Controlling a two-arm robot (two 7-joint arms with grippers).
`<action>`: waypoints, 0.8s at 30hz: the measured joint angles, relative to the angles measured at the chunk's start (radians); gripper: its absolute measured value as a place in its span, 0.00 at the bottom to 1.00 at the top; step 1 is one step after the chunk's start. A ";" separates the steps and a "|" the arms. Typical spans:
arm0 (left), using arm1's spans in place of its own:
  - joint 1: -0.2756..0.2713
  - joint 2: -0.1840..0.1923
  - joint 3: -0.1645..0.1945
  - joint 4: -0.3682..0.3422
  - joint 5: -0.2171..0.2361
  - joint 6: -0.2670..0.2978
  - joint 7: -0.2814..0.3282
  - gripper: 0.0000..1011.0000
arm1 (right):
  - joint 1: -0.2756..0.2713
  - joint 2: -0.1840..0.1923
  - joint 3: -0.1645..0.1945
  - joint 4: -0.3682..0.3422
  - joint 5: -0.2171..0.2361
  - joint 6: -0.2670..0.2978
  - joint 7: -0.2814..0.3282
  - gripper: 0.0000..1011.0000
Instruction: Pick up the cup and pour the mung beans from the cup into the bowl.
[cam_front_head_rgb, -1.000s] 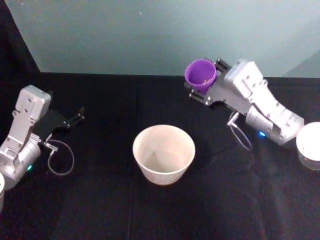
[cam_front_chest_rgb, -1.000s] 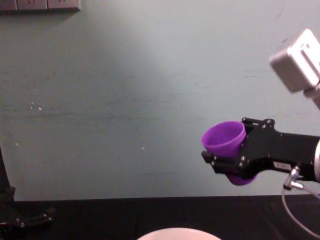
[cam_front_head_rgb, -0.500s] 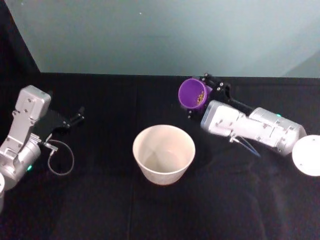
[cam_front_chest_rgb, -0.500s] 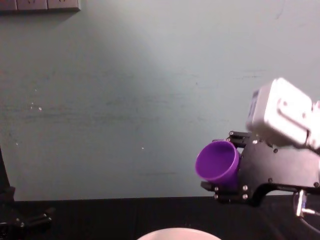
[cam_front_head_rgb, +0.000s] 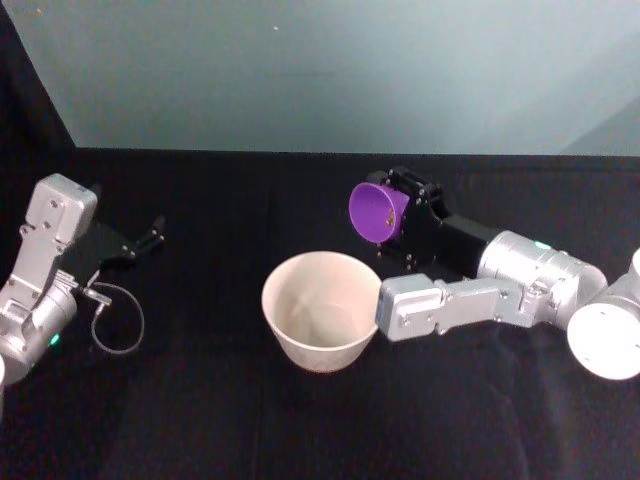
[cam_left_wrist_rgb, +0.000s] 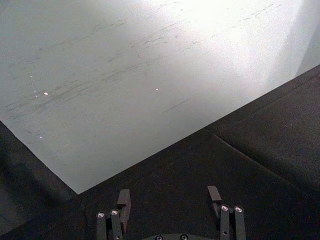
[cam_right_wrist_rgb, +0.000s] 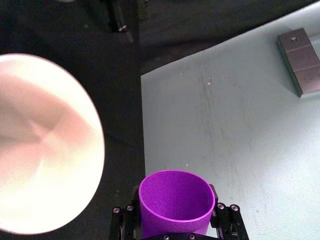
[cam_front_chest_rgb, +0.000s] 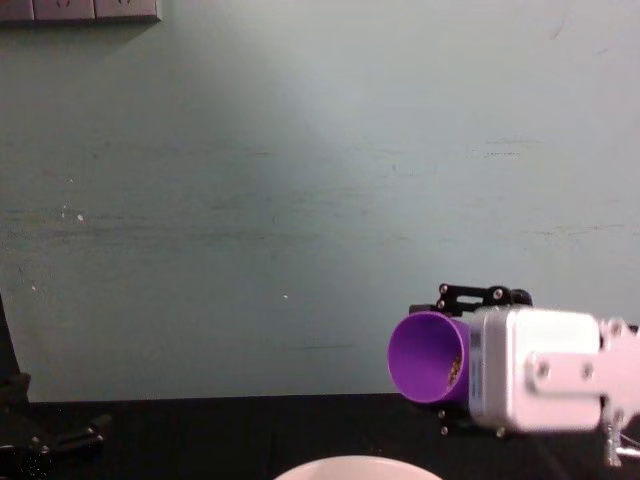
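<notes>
My right gripper (cam_front_head_rgb: 400, 215) is shut on the purple cup (cam_front_head_rgb: 375, 212), holding it in the air just behind and right of the bowl (cam_front_head_rgb: 321, 310). The cup lies tipped on its side, mouth toward the left, as the chest view shows with the cup (cam_front_chest_rgb: 428, 357) and a few beans low inside it. In the right wrist view the cup (cam_right_wrist_rgb: 175, 202) sits between the jaws, with the bowl (cam_right_wrist_rgb: 45, 145) off to one side; its pale inside looks bare. My left gripper (cam_front_head_rgb: 150, 235) rests open near the table's left side, with open fingers (cam_left_wrist_rgb: 123, 200).
A black cloth covers the table (cam_front_head_rgb: 200, 410). A pale green wall (cam_front_head_rgb: 320, 70) rises behind it. A thin cable loop (cam_front_head_rgb: 120, 325) lies by the left arm. A white round arm joint (cam_front_head_rgb: 605, 340) sits at the right edge.
The right arm has rolled its wrist and come closer to the bowl, tipping the cup from nearly upright onto its side. The left arm has stayed put.
</notes>
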 joint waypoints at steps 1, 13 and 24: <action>0.000 0.000 0.000 0.000 0.000 0.000 0.000 0.99 | 0.001 0.003 -0.007 0.000 -0.020 -0.001 -0.006 0.74; 0.000 0.000 0.000 0.000 0.000 0.000 0.000 0.99 | 0.016 0.021 -0.054 0.022 -0.140 -0.006 -0.050 0.74; 0.000 0.000 0.000 0.000 0.000 0.000 0.000 0.99 | 0.023 0.038 -0.107 0.025 -0.253 -0.004 -0.108 0.74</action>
